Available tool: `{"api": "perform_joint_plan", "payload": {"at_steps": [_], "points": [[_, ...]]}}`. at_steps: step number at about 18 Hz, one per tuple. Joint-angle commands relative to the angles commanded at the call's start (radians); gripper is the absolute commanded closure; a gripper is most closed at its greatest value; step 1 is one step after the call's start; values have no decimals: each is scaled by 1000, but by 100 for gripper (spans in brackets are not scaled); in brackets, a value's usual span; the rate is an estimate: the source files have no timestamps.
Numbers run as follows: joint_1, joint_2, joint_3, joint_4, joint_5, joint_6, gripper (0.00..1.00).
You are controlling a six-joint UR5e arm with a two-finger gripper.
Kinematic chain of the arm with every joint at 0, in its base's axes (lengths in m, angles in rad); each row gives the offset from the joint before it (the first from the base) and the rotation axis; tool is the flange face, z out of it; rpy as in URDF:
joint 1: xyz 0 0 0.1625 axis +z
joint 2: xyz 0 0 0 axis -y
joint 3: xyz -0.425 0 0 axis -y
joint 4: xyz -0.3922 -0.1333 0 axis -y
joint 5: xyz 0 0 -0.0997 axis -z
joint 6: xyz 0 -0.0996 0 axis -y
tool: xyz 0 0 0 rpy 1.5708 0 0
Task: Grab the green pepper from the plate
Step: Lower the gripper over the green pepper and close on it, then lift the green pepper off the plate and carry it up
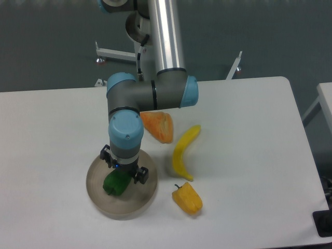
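- The step in hand is judged to be the approach: the gripper (122, 171) is positioned over the plate (98, 199), directly above the green pepper (115, 184), and no lift is shown yet.
- The green pepper is seen lying on the plate, left of its centre, with its upper part hidden under the wrist.
- Dark gripper parts are seen on either side of the pepper's top; the jaws are spread, not closed on it.
- The next move is judged to call for a firm closing across the lumpy, glossy body, then a straight rise.
- To the right of the plate, an orange piece (158, 126), a banana (183, 151) and a yellow pepper (188, 197) are seen, all apart from the gripper.
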Motion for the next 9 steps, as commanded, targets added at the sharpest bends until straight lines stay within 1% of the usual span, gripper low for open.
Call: {"api": "perform_joint_plan", "payload": {"at_steps": [1, 2, 3, 5, 6, 7, 8, 9], "points": [[-3, -11, 0, 40, 0, 6, 0], [-3, -15, 0, 51, 0, 6, 9], [-3, -14, 0, 51, -2, 6, 33], [-2, -11, 2, 51, -3, 5, 65], [-2, -6, 2, 51, -5, 6, 76], [1, -2, 5, 49, -15, 5, 84], [5, 6, 6, 49, -34, 3, 84], [17, 30, 0, 45, -60, 3, 84]]}}
